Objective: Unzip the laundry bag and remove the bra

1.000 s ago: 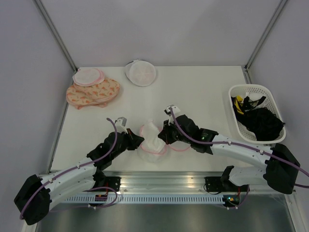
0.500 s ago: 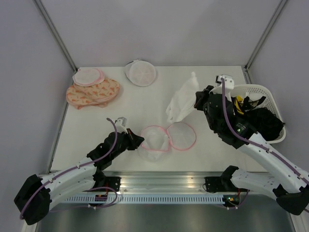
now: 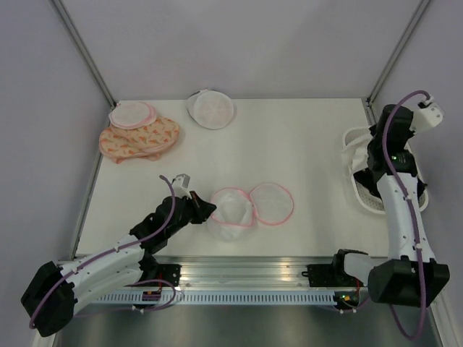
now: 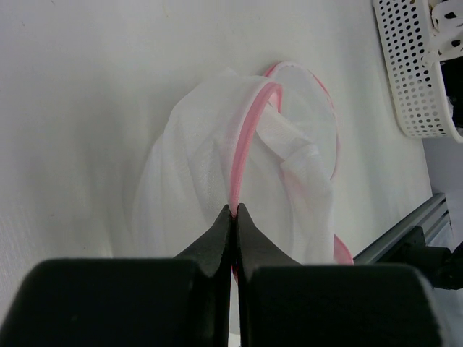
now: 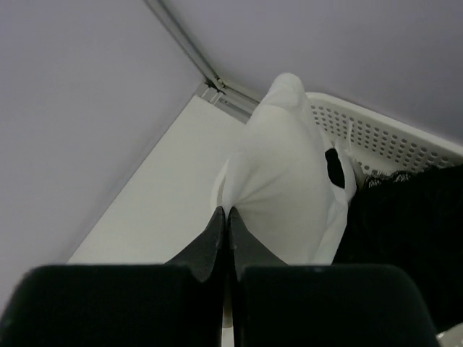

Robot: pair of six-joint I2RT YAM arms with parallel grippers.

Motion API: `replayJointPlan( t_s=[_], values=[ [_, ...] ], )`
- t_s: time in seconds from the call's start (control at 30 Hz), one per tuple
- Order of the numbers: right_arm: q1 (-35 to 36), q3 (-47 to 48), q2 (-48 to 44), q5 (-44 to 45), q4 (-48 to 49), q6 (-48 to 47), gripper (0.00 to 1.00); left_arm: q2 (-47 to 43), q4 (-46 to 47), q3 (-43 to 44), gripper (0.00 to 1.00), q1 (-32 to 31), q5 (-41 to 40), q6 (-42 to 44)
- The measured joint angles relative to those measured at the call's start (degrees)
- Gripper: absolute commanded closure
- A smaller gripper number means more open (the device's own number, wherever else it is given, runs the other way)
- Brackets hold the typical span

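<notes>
The laundry bag [image 3: 249,206] lies unzipped near the table's front, its two white mesh halves spread side by side with pink rims. My left gripper [image 3: 210,210] is at its left edge. In the left wrist view that gripper [image 4: 233,210] is shut on the bag's [image 4: 239,181] pink rim. The white bra [image 5: 289,173] hangs bunched from my right gripper [image 5: 227,211], which is shut on a fold of it. It hangs over the left end of the white basket [image 5: 391,137] at the table's right side, where the bra [image 3: 354,155] shows beside the raised right arm.
The white plastic basket [image 3: 416,155] holds dark clothing [image 3: 394,184]. A plain white round case [image 3: 210,108] sits at the back centre. Another pink-edged case [image 3: 132,114] rests on an orange patterned cloth [image 3: 141,137] at the back left. The table's right edge and frame post are close to the right arm.
My right gripper pulled the white bra out of the bag, lifted it, and carried it right to above the basket. The left gripper kept its hold on the rim without moving.
</notes>
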Motion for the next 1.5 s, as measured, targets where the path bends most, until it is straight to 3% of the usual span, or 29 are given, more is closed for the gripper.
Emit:
replayJointPlan(
  t_s=[0.1,0.2,0.47,0.67,0.87,1.07,1.33,1.5],
  values=[
    [-8.5,3.4,4.5,-5.9,0.4,2.1,1.0,0.1,-0.3,0.7,0.98,0.0,0.1,0.0],
    [-12.6,7.6,9.0,-9.9,1.3,3.5,1.0,0.1,-0.5,1.3,0.98,0.0,0.2,0.0],
    [-14.4,11.7,14.8,-18.5,11.7,5.4,1.0,-0.1,-2.9,3.2,0.98,0.0,0.2,0.1],
    [-15.6,7.2,16.3,-21.2,21.2,6.4,1.0,-0.2,-2.9,3.5,0.98,0.0,0.2,0.0],
    [-15.5,-1.1,17.5,-17.2,19.1,8.7,0.99,1.9,-1.6,3.4,0.98,0.0,1.4,0.0],
    [-15.4,-10.6,16.9,-9.0,11.0,12.1,1.0,3.7,-0.2,3.0,0.98,0.0,2.8,0.0],
    [-14.7,-13.1,11.2,0.8,3.7,14.6,1.0,2.6,0.9,2.3,0.98,0.0,3.0,0.0],
    [-14.6,-12.9,8.7,-0.4,3.9,13.7,0.67,2.3,1.1,1.6,0.98,0.0,3.1,0.0]
  ],
)
